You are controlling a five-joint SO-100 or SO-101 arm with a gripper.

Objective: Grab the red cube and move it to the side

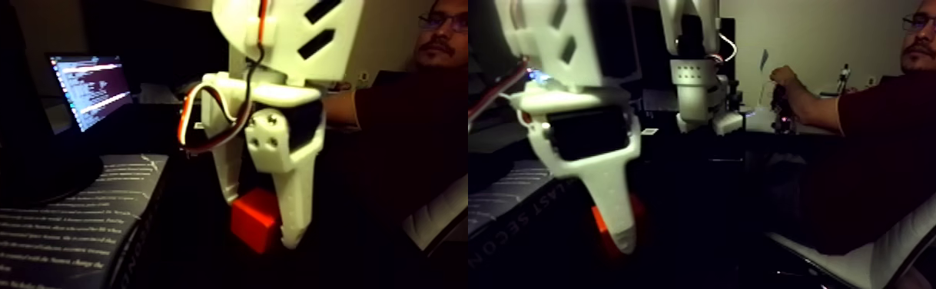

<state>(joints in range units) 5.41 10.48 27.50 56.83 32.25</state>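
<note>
On the dark table, the white plastic claw (pixel 263 223) is clamped around the small bright red cube (pixel 253 219), whose corner-heavy seating between the fingers could let it twist free.

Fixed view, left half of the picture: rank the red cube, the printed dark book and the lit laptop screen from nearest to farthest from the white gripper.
1. The small bright red cube, between the fingers of the white gripper.
2. The dark book with white printed text, low at the left.
3. The lit laptop screen, up at the far left, behind the book.
</note>
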